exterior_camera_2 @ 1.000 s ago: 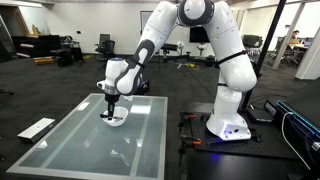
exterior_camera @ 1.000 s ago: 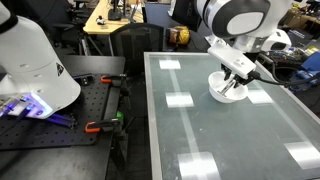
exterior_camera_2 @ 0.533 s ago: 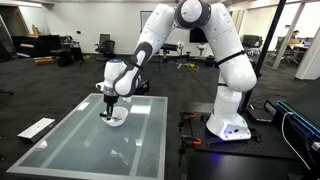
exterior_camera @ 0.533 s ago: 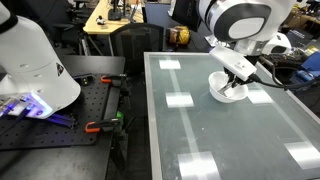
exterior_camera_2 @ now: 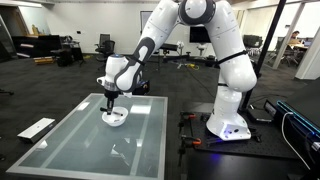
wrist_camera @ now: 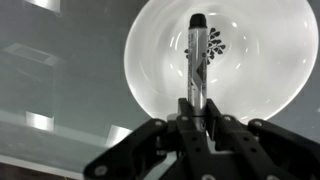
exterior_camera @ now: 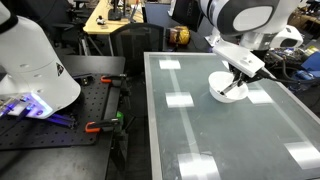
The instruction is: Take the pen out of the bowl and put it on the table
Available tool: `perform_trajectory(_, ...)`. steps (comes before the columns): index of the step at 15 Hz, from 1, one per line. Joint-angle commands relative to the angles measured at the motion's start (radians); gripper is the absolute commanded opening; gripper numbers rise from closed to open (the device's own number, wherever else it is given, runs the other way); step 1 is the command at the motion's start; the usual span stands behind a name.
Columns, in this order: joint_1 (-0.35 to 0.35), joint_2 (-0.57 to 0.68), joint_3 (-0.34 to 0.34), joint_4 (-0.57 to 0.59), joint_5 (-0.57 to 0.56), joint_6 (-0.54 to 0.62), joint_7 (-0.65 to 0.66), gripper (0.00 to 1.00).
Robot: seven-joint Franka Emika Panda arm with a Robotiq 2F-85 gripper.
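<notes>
Pen (wrist_camera: 197,55) is clamped in my gripper (wrist_camera: 197,108), higher than before. I see the bowl (exterior_camera: 226,92) unmoved near an end edge of the table (exterior_camera: 200,130).

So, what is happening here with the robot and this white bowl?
A robot arm is working over a white bowl that stands on a glass table. In the wrist view its gripper seems closed on one end of a grey pen, and the rest of the pen points out over the bowl. The pen is not yet on the table.
</notes>
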Motion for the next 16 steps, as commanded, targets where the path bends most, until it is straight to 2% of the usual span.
perform_trajectory(1, 0.006, -0.141, -0.006, -0.114, -0.006, 0.019, 0.022, 0.05)
perform_trajectory(5, -0.018, -0.248, 0.047, -0.171, 0.045, -0.013, -0.037, 0.05)
perform_trajectory(9, -0.004, -0.33, 0.093, -0.197, 0.118, -0.049, -0.087, 0.05)
perform_trajectory(10, -0.035, -0.343, 0.147, -0.195, 0.158, -0.07, -0.133, 0.05)
perform_trajectory(12, -0.031, -0.365, 0.185, -0.183, 0.22, -0.125, -0.201, 0.05)
perform_trajectory(13, 0.015, -0.373, 0.155, -0.176, 0.255, -0.148, -0.235, 0.05)
perform_trajectory(14, 0.034, -0.378, 0.15, -0.168, 0.267, -0.175, -0.251, 0.05)
perform_trajectory(16, 0.078, -0.38, 0.124, -0.152, 0.244, -0.214, -0.256, 0.05)
